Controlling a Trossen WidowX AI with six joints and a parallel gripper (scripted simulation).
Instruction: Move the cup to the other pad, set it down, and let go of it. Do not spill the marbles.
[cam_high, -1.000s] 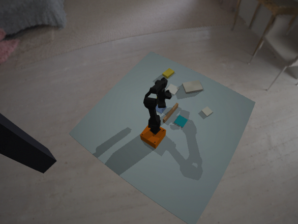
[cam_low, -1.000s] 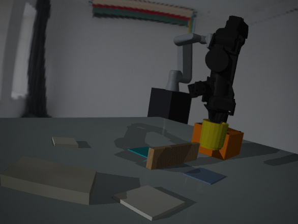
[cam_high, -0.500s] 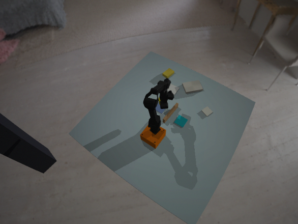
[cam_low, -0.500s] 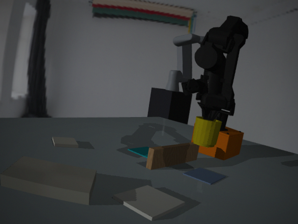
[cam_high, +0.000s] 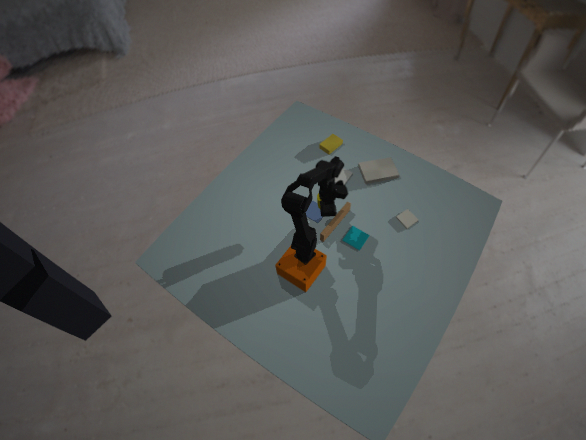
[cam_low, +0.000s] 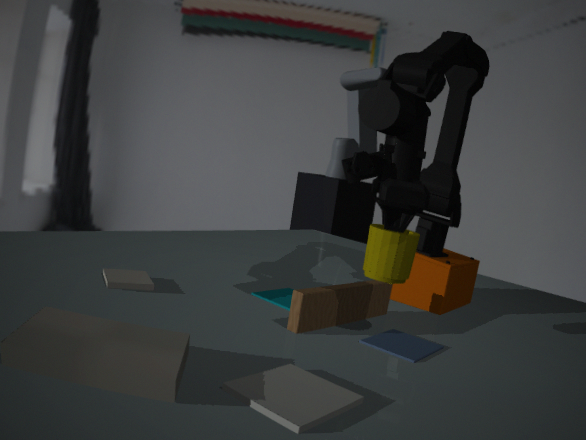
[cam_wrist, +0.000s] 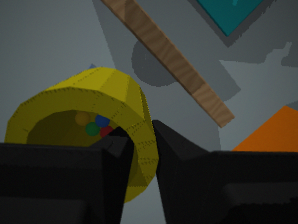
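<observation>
The gripper (cam_high: 328, 212) (cam_low: 395, 227) (cam_wrist: 143, 125) gripped the cup (cam_high: 319, 200) (cam_low: 391, 254) (cam_wrist: 112, 82), 4 marbles (cam_wrist: 95, 124) visible inside, above and beside the wall (cam_high: 335, 222) (cam_low: 340, 305) (cam_wrist: 172, 60). Crossing to the teal pad (cam_high: 355, 238) (cam_low: 275, 296) (cam_wrist: 229, 12) beyond the wall, lowering and release remained.

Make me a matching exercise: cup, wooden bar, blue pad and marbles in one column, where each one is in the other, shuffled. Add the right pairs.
1. cup
2. wooden bar
3. blue pad
4. marbles

A. inside the yellow cup
B. held up by the fingers
C. flat on the table, nothing on it
D. standing between the blue and teal pads

Pairs: 1-B, 2-D, 3-C, 4-A
</observation>
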